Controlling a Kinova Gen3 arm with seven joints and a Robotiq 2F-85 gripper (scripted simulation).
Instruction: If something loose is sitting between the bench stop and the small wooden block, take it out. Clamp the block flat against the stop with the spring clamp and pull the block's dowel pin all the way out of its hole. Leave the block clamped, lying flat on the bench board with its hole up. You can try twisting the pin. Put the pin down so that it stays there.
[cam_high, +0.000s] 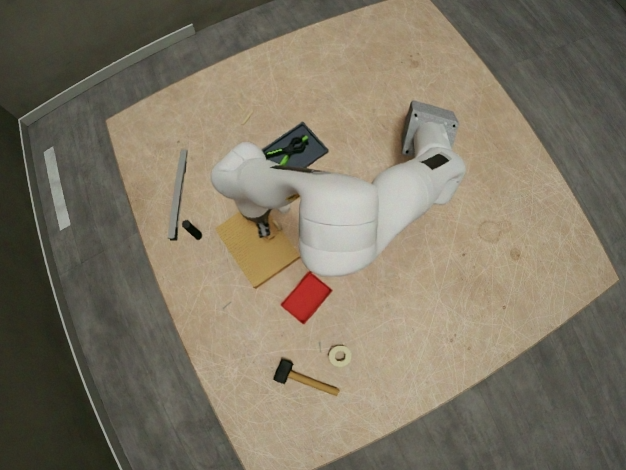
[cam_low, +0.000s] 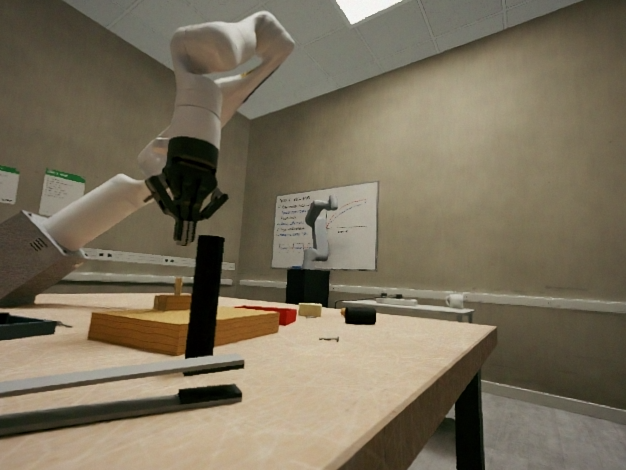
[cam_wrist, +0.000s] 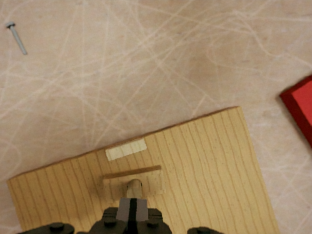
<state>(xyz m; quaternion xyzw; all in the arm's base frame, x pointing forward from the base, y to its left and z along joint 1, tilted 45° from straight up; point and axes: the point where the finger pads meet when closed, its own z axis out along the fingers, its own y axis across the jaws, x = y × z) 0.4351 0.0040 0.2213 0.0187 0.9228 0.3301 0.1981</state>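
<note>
The small wooden block (cam_high: 272, 235) (cam_low: 169, 302) (cam_wrist: 156, 183) was a plain, light brown piece lying on the yellowish, striped bench board (cam_high: 255, 258) (cam_low: 136, 328) (cam_wrist: 215, 160), left of centre in the exterior view. Its pale, round dowel pin (cam_low: 178, 286) (cam_wrist: 133, 189) stood upright from its top. A lighter strip (cam_wrist: 126, 149) lay near the board's edge, just beside the block at the lower left of the wrist view.

The hand (cam_high: 264, 231) (cam_low: 184, 242) (cam_wrist: 133, 217) hung above the board, its fingers pressed together on nothing. The green and black spring clamp (cam_high: 294, 145) lay in a dark tray (cam_high: 318, 149), off the block.

The surface (cam_high: 429, 328) (cam_low: 379, 354) (cam_wrist: 150, 75) was beige, scratched all over and marked with round stains right of centre in the top view. A red tray (cam_high: 306, 297) (cam_low: 288, 316) (cam_wrist: 304, 102) sat near the board, with a mallet (cam_high: 313, 383) (cam_low: 360, 315) toward the bottom of the top view.

Brown-grey walls enclosed the room; a whiteboard (cam_low: 353, 227) with writing and curves hung right of centre in the exterior view.
</note>
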